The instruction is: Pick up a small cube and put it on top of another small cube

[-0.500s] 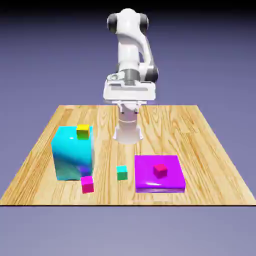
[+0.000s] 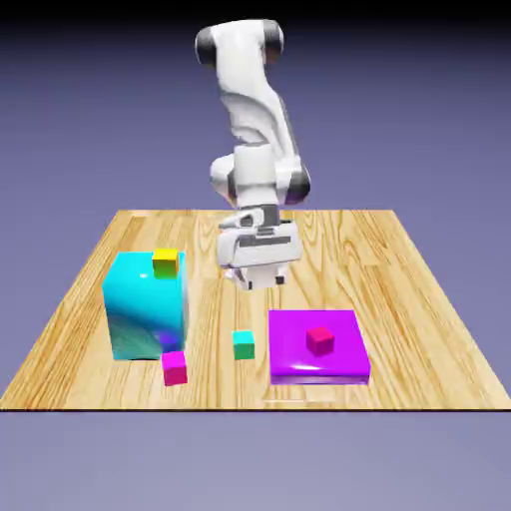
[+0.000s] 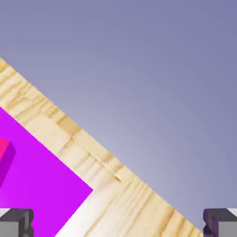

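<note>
Teal-green cube (image 2: 244,345) sits between the magenta-pink cube (image 2: 175,368) and purple slab (image 2: 318,347).

The counter (image 2: 215,384) there is pale, grained wood, and toward the exterior view's left it carries a tall cyan block (image 2: 146,307), with a magenta-pink cube (image 2: 175,368) near its front corner. Around the middle sits a small teal-green cube (image 2: 244,345), and just beside it, toward the exterior view's right, a flat purple slab (image 2: 289,354).
</note>
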Controlling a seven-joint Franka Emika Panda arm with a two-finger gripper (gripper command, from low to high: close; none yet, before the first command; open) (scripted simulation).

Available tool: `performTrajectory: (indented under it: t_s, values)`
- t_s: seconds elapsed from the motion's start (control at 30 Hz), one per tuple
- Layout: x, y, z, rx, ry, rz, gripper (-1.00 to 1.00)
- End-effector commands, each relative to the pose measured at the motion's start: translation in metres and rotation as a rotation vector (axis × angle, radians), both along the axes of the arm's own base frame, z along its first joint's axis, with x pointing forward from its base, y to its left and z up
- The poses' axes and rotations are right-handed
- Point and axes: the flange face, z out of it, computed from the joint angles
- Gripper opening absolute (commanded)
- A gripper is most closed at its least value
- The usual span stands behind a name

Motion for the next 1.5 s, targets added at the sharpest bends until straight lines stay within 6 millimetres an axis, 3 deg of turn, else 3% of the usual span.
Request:
performTrajectory:
  t_s: [0.0, 0.27, 0.5, 0.73, 1.13, 1.17, 1.47]
  values:
    - [-0.001, 0.0, -0.009, -0.023, 0.022, 0.049, 0.0]
    - [-0.018, -0.005, -0.074, -0.206, 0.194, 0.448, 0.0]
    - [-0.037, -0.02, -0.114, -0.358, 0.344, 0.804, 0.0]
    - [-0.031, -0.023, -0.128, -0.376, 0.337, 0.807, 0.0]
    - [-0.036, -0.026, -0.183, -0.36, 0.346, 0.807, 0.0]
    - [-0.036, -0.026, -0.183, -0.36, 0.346, 0.807, -1.0]
    - [-0.03, -0.024, -0.142, -0.379, 0.337, 0.808, -1.0]
